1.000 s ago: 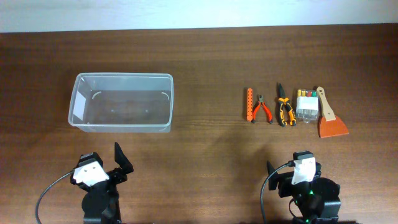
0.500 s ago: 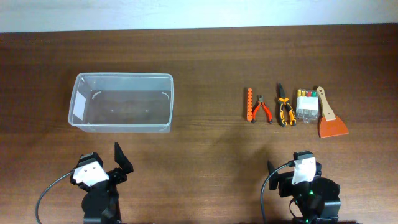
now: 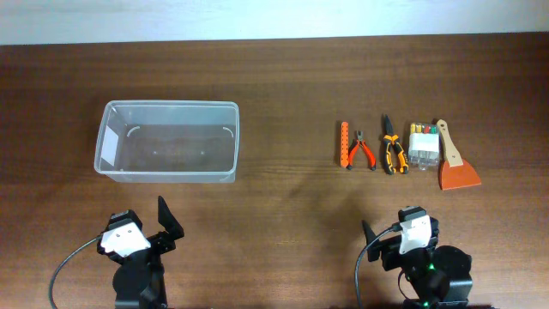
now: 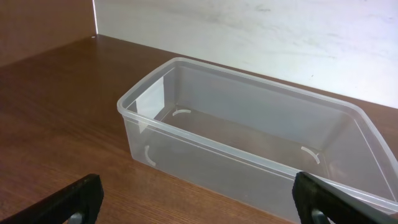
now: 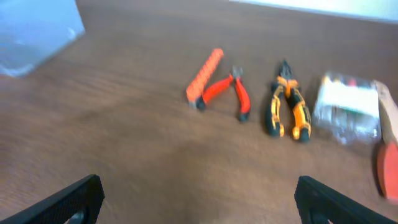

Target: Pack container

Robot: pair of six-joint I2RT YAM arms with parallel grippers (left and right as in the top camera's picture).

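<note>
The container (image 3: 167,142), a clear empty plastic bin, stands at the left of the table; it fills the left wrist view (image 4: 249,143). My left gripper (image 4: 199,202) is open and empty, well above the table just in front of the bin. My right gripper (image 5: 199,202) is open and empty, near the front edge, well short of the tools. The tools lie in a row at the right: an orange ribbed bar (image 3: 344,142), red pliers (image 3: 360,152), orange-black pliers (image 3: 393,153), a clear bit box (image 3: 419,146) and an orange scraper (image 3: 453,163).
The right wrist view is blurred and shows the bar (image 5: 205,74), red pliers (image 5: 227,92), orange-black pliers (image 5: 287,106), bit box (image 5: 347,107), and the bin's corner (image 5: 37,34) at far left. Bare wood (image 3: 287,197) lies between bin and tools.
My right arm has shifted slightly to the left. The left arm, the bin and the tools have not moved.
</note>
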